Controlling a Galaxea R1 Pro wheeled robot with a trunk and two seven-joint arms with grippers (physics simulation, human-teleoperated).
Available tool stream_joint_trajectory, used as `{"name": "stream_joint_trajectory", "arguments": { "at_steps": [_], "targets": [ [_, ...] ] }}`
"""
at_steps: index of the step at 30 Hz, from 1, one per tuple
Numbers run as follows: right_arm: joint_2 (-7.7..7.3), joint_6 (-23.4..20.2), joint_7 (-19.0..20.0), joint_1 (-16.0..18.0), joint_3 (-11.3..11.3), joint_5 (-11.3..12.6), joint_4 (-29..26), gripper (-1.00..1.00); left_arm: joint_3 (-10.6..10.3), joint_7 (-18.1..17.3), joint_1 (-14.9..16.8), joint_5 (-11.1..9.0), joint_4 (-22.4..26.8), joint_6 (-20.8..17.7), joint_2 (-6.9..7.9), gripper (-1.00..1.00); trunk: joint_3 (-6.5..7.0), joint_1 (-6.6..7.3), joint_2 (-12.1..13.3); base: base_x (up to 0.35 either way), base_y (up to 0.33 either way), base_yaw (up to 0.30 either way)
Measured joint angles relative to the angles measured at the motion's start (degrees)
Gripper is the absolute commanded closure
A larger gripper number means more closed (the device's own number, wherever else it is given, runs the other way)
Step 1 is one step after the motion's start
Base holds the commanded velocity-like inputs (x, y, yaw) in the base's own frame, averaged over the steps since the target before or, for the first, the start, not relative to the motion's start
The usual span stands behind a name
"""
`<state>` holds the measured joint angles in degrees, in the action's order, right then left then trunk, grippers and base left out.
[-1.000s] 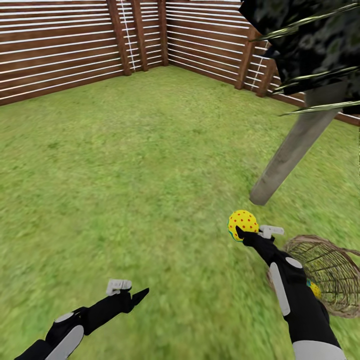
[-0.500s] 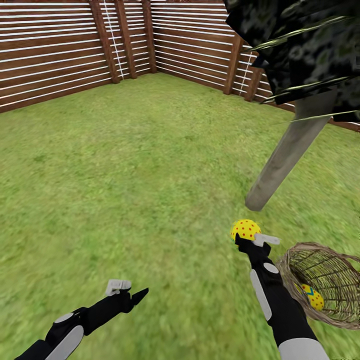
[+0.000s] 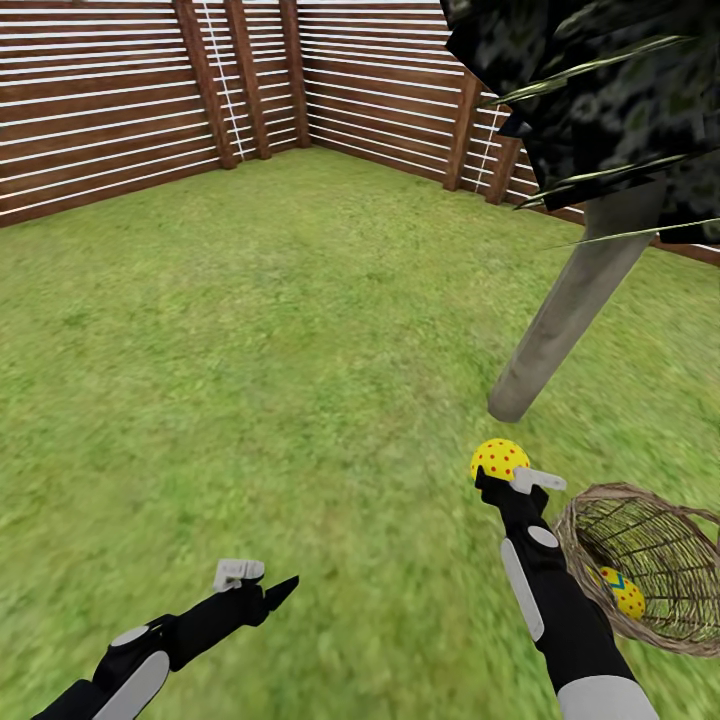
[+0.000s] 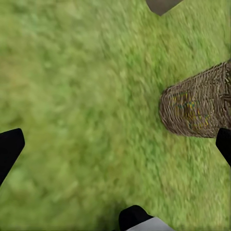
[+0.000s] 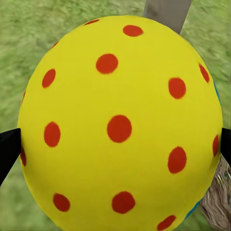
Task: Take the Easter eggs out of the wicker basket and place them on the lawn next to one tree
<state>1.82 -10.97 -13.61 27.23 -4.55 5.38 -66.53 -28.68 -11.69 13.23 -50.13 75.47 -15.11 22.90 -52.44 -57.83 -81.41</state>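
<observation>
Near the foot of the tree [image 3: 560, 330], on the lawn [image 3: 300, 330] of the fenced garden, your right claw [image 3: 505, 470] grips a yellow, red-dotted Easter egg [image 3: 498, 458], its two dark fingertips [image 5: 7, 151] pressed against opposite flanks of the shell in the right wrist view. You hold that egg above the grass, between the base of the grey-brown trunk and the wicker basket [image 3: 650, 570], nearer the basket's rim than the trunk's foot. Just beside your right forearm the basket stands upright, mouth facing up, and a second egg [image 3: 625, 592] with a blue zigzag rests inside. Your left claw [image 3: 255, 585] hangs low over bare grass well apart from all of this, jaws spread wide and holding nothing; in the left wrist view its fingertips [image 4: 9, 147] sit at opposite edges with the basket [image 4: 199, 106] standing between them farther off. Through the weave there you can catch only smears of yellow and blue, too blurred to count eggs. Dark mottled foliage cuts off the upper trunk, the basket's far side runs out of the head view, and a brown slatted fence [image 3: 110, 110] closes the corner behind.
</observation>
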Motion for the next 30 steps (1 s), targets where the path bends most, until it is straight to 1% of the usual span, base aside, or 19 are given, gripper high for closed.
{"name": "stream_joint_trajectory", "arguments": {
  "at_steps": [7, 30],
  "targets": [
    [0.0, -0.27, 0.28, 0.0, 0.0, 0.1, 0.0, 1.0, 0.0, 0.0, -0.02, 0.0, 0.0, 0.0, 0.0, -1.0, -0.09, 0.0, 0.0, 0.0, 0.0, 0.0],
    [0.0, -0.18, 0.44, 0.0, 0.08, 0.02, 0.0, 1.0, 0.0, 0.0, -0.01, 0.0, 0.0, 0.0, 0.0, -1.0, -1.91, 0.0, 0.0, 0.0, 0.0, 0.0]
  ]
}}
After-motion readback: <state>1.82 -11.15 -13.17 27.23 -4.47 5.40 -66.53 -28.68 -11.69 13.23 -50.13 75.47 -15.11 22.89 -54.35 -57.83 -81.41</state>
